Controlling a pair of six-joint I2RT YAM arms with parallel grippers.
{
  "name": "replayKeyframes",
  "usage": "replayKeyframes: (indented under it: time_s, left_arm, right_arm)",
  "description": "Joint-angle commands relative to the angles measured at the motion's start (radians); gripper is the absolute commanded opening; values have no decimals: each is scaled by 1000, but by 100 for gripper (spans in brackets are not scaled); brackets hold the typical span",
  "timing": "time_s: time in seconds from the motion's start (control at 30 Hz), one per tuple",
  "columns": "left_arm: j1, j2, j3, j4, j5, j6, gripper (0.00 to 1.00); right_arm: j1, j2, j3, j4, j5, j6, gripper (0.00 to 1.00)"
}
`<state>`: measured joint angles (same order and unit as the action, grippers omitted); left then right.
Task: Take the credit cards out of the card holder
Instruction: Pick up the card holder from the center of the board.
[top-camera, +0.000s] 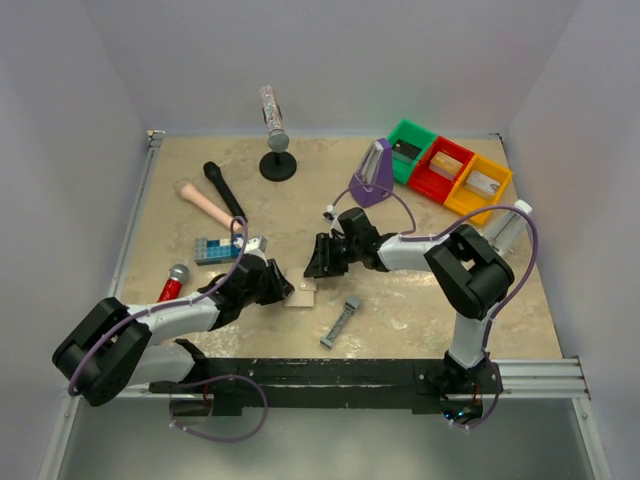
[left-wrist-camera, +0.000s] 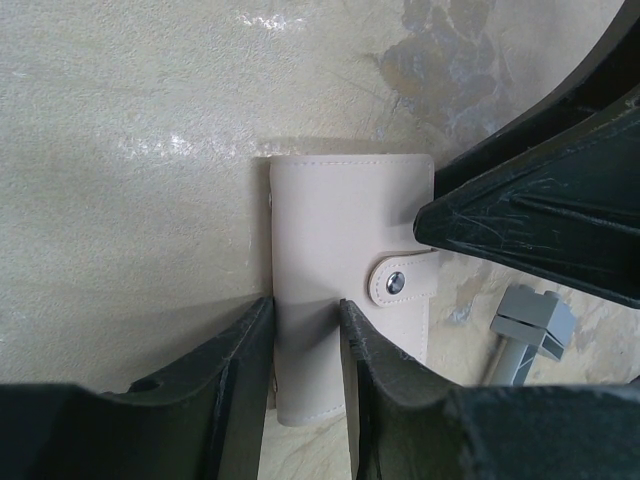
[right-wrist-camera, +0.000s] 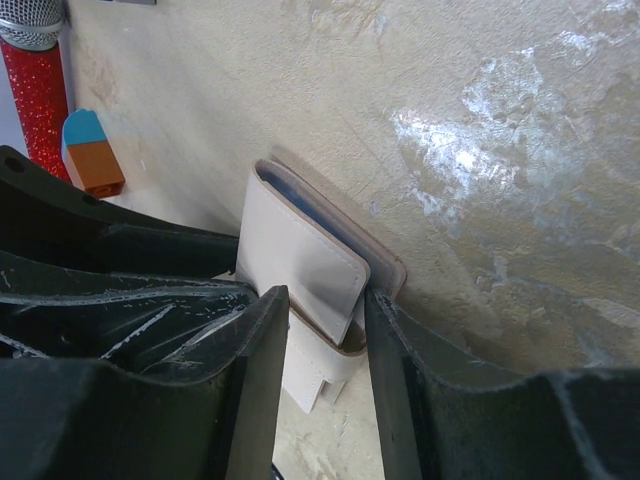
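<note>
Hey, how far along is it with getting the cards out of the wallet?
Done: nothing yet; no cards are out. In hand: left gripper and right gripper both pinch the wallet, which looks closed, strap across its front. Left: opening it, pulling every card.

Left tool (top-camera: 283, 288) and right tool (top-camera: 316, 264) face each other, low, close together, half-closed.
</note>
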<state>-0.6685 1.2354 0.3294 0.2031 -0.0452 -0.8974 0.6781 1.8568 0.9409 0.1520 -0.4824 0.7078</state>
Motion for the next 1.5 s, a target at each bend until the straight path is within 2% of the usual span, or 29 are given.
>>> replayKeyframes:
  time_s: [0.0,0.23,0.4,0.57,0.77,0.87,0.93,1.03,1.1,1.3,1.47]
  left_arm:
    - [3,21,10,-11,10,15,37]
    - [3,24,16,-17,16,23,37]
    - [1,3,22,-34,10,28,37]
    - [4,-74,28,-100,-30,29,37]
    - [7,-250,-1,-154,-87,12,38]
    - [7,-330,-39,-153,-107,-9,46]
    - [10,-384,-82,-101,-119,-34,53]
    - [15,-474,-182,20,-99,-70,74]
    - [15,-540,-237,106,-79,-95,82]
    - [17,-688,-314,281,19,-75,88]
    - [15,-734,-426,617,99,-80,89]
  right_arm:
    - [1,7,13,32,-38,5,38]
    - [1,13,-1,98,-117,18,20]
    - [1,-14,-31,123,-134,24,0]
    - [-8,-88,-63,109,-140,24,0]
    - [-18,-217,-99,41,-154,-17,0]
    - [-20,-281,-120,24,-176,-19,0]
    - [-18,-321,-129,18,-214,-18,0]
    - [-20,-390,-142,-5,-246,-11,0]
    - [-20,-444,-149,-32,-255,-17,0]
    - [-18,-603,-159,-137,-266,-41,0]
    - [-20,-689,-182,-143,-295,4,0]
